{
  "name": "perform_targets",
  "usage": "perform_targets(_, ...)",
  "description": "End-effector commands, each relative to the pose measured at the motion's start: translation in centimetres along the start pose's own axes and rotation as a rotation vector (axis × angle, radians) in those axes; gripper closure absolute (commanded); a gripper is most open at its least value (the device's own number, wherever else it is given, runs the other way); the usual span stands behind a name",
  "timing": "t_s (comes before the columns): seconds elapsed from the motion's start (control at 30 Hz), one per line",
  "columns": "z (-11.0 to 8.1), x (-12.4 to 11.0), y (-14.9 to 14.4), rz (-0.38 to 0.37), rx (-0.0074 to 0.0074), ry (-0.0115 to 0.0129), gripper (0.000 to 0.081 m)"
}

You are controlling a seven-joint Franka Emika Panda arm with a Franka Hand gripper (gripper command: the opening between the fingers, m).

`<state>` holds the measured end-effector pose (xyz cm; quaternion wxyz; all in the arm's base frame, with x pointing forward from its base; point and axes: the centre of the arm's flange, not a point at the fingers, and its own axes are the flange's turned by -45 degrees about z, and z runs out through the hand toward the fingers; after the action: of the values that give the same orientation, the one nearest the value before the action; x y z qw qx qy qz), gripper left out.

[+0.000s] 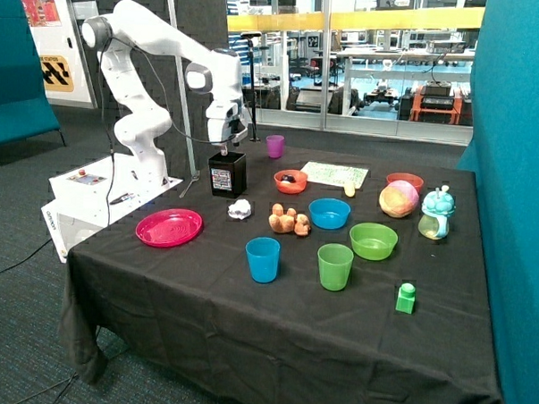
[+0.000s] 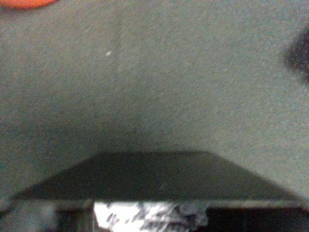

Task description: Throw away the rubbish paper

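Observation:
My gripper point(image 1: 223, 152) hangs right over the open top of a small black bin point(image 1: 227, 173) near the table's back edge. In the wrist view the bin's dark wall point(image 2: 154, 176) fills the lower part, and one white crumpled paper wad point(image 2: 149, 217) shows just past its rim. I cannot tell whether that wad is held or lies inside the bin. A second white paper wad point(image 1: 240, 209) lies on the black cloth just in front of the bin, beside the orange-brown toy cluster point(image 1: 288, 221).
A pink plate point(image 1: 168, 226) lies by the table's near-left side. Blue cup point(image 1: 262, 259), green cup point(image 1: 335, 266), blue bowl point(image 1: 329, 213), green bowl point(image 1: 373, 240), orange bowl point(image 1: 290, 180) and purple cup point(image 1: 275, 146) stand around. A green block point(image 1: 406, 297) sits near the front right.

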<state>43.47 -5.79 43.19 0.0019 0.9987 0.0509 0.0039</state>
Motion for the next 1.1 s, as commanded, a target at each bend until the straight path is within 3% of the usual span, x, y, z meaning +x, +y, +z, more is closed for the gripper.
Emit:
perform_targets(0.0,0.2,2.1,2.6,0.171,0.0035,-0.0080,0.0095)
perform_targets(0.3,1.5,2.0,6.1,0.366,0.0027,-0.0083,0.0099)
perform_targets(0.4,2.0,2.1,6.7,0.397,0.0026,-0.0084,0.0089)
perform_targets(0.87,4.9,4.8,8.2,0.365,0.0027,-0.0083,0.0042)
perform_targets(1.07,5.2,5.8,9.0,0.341,0.0028,-0.0083,0.0041)
